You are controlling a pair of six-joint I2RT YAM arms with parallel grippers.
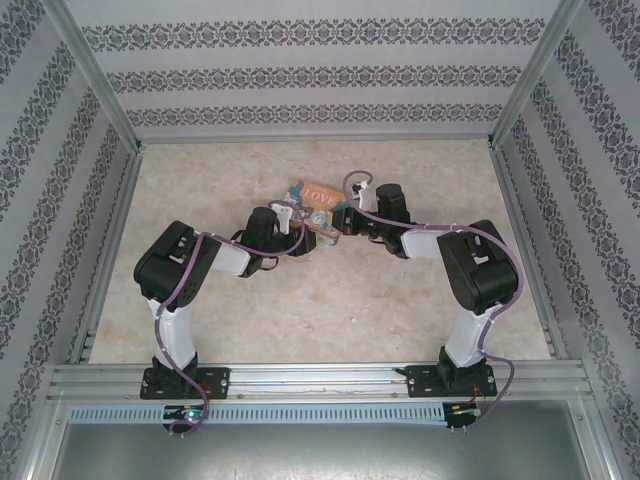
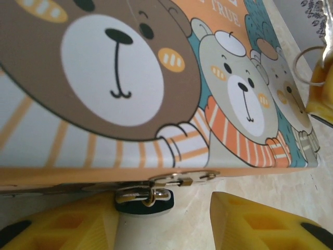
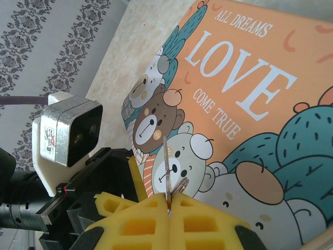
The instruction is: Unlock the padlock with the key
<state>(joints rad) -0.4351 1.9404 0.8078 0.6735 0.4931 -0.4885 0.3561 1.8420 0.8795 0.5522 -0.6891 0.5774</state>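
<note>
Padlock (image 2: 143, 204), tiny, teal with silvery shackle, hangs at the latch of the bear-printed tin (image 2: 130, 78) inside the open left gripper (image 2: 164, 219). The thin grey key (image 3: 166, 166), pinched in the right gripper (image 3: 169, 207), could twist out.

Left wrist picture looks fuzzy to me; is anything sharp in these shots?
Left wrist view: the tin and the padlock are slightly soft. Right wrist view: the tin's lettering is crisp, the key thin but clear. Top view: pale, even light, little shadow.

The tin (image 3: 291, 130) lid reads "ALL DREAMS LOVE COME TRUE".
</note>
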